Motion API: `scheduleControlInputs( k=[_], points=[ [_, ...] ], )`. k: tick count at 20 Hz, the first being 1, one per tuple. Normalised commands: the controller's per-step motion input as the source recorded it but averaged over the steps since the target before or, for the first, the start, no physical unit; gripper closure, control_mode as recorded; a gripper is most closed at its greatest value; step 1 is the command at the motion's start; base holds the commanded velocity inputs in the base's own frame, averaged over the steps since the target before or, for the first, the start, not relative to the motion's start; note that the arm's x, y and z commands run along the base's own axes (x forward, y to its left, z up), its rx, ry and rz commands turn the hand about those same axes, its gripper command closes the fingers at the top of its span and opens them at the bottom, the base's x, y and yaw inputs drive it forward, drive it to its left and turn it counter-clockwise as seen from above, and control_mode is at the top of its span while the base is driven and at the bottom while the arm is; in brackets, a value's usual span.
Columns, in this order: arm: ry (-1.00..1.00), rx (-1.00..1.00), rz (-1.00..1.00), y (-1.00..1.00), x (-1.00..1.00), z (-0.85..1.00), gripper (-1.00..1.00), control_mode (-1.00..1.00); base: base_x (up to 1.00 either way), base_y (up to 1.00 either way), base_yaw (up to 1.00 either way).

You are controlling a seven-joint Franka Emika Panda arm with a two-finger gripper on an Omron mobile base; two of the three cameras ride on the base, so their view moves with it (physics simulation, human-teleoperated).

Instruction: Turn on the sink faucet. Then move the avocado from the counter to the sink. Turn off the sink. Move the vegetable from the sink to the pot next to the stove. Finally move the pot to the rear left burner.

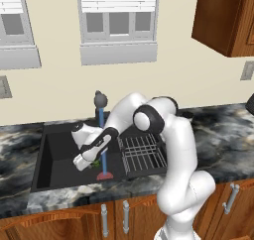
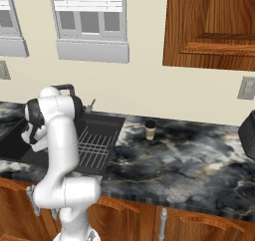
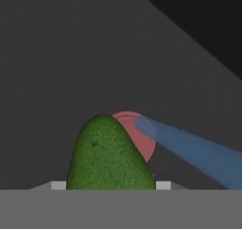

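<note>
A green avocado (image 3: 108,154) sits low inside the dark sink (image 1: 57,157), held between the fingers of the end effector (image 1: 91,160), beside the blue water stream (image 1: 102,140) falling from the faucet (image 1: 100,101) onto a red drain (image 1: 104,175).

One avocado (image 3: 106,154); one sink (image 1: 59,159), one faucet (image 1: 100,101), one water stream (image 1: 102,145); one drying rack (image 1: 143,152); one cup (image 2: 150,130); two windows (image 1: 119,21)
</note>
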Motion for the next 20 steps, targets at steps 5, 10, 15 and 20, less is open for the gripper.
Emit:
scheduleControlInputs(
  k=[5,10,15,20],
  points=[
    [0.03,0.00,0.00,0.13,0.21,-0.19,1.00,-1.00,0.00,0.00,0.00],
    [0.00,0.00,0.00,0.14,0.23,-0.25,1.00,-1.00,0.00,0.00,0.00],
    [0.00,0.00,0.00,0.11,0.22,-0.28,1.00,-1.00,0.00,0.00,0.00],
    [0.00,0.00,0.00,0.08,0.19,-0.27,1.00,-1.00,0.00,0.00,0.00]
  ],
)
